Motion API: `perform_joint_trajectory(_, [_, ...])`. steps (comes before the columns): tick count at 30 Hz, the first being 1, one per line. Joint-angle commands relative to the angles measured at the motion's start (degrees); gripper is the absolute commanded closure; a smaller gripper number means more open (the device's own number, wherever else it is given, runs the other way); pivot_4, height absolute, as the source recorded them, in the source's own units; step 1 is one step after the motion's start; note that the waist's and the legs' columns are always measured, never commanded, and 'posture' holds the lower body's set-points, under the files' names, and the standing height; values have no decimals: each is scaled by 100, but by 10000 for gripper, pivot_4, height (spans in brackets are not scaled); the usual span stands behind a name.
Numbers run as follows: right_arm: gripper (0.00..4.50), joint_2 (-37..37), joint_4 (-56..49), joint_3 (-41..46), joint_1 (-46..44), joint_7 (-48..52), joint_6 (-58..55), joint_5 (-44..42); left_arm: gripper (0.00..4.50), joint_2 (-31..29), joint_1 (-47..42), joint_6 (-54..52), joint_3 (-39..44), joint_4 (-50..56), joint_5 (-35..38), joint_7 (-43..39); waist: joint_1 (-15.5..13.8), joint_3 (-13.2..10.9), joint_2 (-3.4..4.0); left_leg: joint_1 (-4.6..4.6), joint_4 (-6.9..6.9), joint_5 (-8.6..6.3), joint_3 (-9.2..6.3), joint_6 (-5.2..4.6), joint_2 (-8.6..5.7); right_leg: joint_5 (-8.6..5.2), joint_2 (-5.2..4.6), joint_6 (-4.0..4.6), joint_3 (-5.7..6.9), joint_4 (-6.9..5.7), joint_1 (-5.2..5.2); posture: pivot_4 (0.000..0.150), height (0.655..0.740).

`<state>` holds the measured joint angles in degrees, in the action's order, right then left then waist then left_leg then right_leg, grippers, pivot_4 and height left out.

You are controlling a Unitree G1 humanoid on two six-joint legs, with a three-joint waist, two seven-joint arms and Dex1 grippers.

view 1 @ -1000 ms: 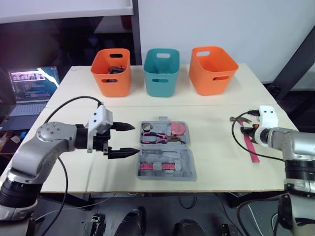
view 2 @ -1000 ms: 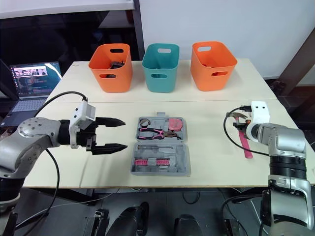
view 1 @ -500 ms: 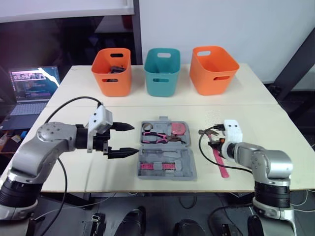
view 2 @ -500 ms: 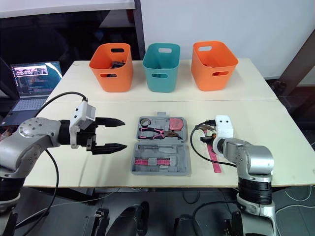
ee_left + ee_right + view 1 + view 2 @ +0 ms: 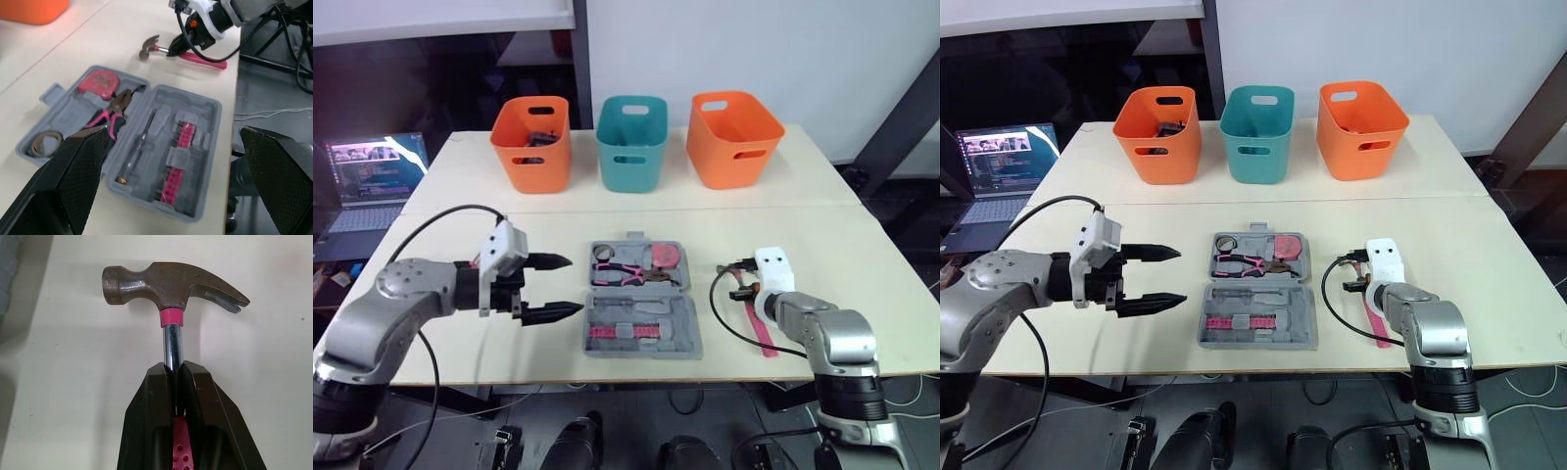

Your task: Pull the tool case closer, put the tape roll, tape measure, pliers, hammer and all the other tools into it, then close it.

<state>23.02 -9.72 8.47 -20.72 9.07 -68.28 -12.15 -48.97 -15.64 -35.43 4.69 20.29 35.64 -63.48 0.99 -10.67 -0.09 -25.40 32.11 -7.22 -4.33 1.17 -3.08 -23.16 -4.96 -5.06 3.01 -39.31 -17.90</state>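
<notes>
Grey plastic tool case [image 5: 689, 338] lies open on the cream table [image 5: 803, 215], between the two grippers. Its near half holds a screwdriver [image 5: 636, 310] and a pink bit rack [image 5: 626, 333]; its far half holds a dark tape roll [image 5: 601, 253], pink-handled pliers [image 5: 625, 274] and a pink tape measure [image 5: 668, 257]. The left gripper [image 5: 575, 284] hovers just left of the case, fingers spread wide, empty, pointing at it. The right gripper [image 5: 176, 366], right of the case and apart from it, is clamped on the steel shaft of a pink-handled claw hammer [image 5: 168, 281], just below the head. Farther back stand an orange plastic bin [image 5: 530, 142], a teal bin [image 5: 631, 142] and a second orange bin [image 5: 734, 137].
</notes>
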Motion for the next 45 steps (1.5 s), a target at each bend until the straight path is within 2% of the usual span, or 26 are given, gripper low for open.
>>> perform_joint_trajectory(1, [27606, -2, -211, 153, -110, 78, 6, -91, 0, -98, 12, 205, 255, 18, 38, -91, -12, 0, 0, 0, 1, 0, -1, 0, 0, 0, 0, 0, 0, 0, 1, 1500, 7400])
perform_joint_trajectory(6, [1782, 147, -528, 340, -226, 230, -396, -246, 0, -62, -83, 271, 212, -82, 1, -89, -29, 0, 0, 0, 3, 1, 0, 1, -3, 1, -1, 2, 0, 0, 2, 1500, 7400])
perform_joint_trajectory(7, [826, 276, -628, 340, -259, 330, -461, -295, 0, -49, -106, 283, 201, -93, 1, -87, -28, 0, 0, 0, 2, 1, 0, 1, -3, 1, -1, 2, 0, 0, 2, 1500, 7400])
perform_joint_trajectory(12, [826, 1296, -798, -167, -375, 1215, -168, -466, 0, 21, -243, 357, 108, -169, -29, -75, -26, 1, -3, -1, 3, 0, 2, 0, -3, 1, -2, 2, 0, 1, 1, 1500, 7400])
perform_joint_trajectory(16, [826, 2476, -585, -851, -294, 2507, 515, -525, 0, 77, -333, 381, 43, -193, -47, -74, -24, -1, -4, -1, 4, -1, 1, -1, 0, 1, -3, 2, 1, 3, 2, 1500, 7400])
perform_joint_trajectory(18, [826, 3326, -439, -1505, -201, 3355, 1669, -46, 0, 82, -370, 394, 19, -212, -70, -76, -23, -1, -4, -2, 7, -3, 4, -5, -1, 1, -3, 2, 1, 6, 4, 1500, 7400])
perform_joint_trajectory(20, [826, 4135, -220, -2215, -176, 4020, 3432, 840, 0, 80, -396, 408, 12, -244, -77, -81, -21, -2, -3, -2, 10, -5, 7, -8, -3, 1, -2, 1, 2, 8, 4, 1500, 7400])
perform_joint_trajectory(23, [826, 4742, 533, -3072, -482, 4690, 5703, 2105, 0, 93, -428, 463, -37, -310, -123, -102, 13, -4, -8, 1, 16, -6, 9, -10, -2, 1, -4, -1, 2, 8, 8, 1500, 7400])
perform_joint_trajectory(28, [826, 4402, 2379, -4156, -1728, 4718, 8927, 4011, 0, 156, -519, 538, -111, -423, -179, -128, 84, -7, -9, 6, 16, -3, 11, -3, 3, 1, -2, 0, -5, 8, 8, 1500, 7400])
perform_joint_trajectory(32, [826, 3780, 3717, -4878, -2758, 4098, 10539, 5476, 0, 154, -502, 539, -72, -398, -172, -102, 151, -7, -11, 4, 10, 6, 11, 12, 3, 1, 0, 0, -3, 8, 7, 1500, 7400])
perform_joint_trajectory(37, [826, 3040, 4773, -5398, -3544, 3438, 11494, 6501, 0, 101, -363, 503, 6, -293, -157, -35, 145, -8, -11, 5, 5, 22, 7, 39, 5, 2, 14, 1, -4, 7, 5, 1500, 7400])
perform_joint_trajectory(42, [826, 2460, 5379, -5733, -3871, 2854, 11903, 7155, 0, 75, -302, 472, 47, -228, -131, 36, 135, -6, -26, 9, 8, 31, -4, 54, 7, 5, 23, 7, -5, 6, 11, 1500, 7400])
perform_joint_trajectory(45, [8947, 2156, 5616, -5784, -3842, 2772, 11912, 7271, 0, 63, -261, 470, 65, -204, -135, 59, 157, 1, -62, 25, 7, 32, -8, 56, 12, 8, 29, 12, -5, 6, 26, 1500, 7400])
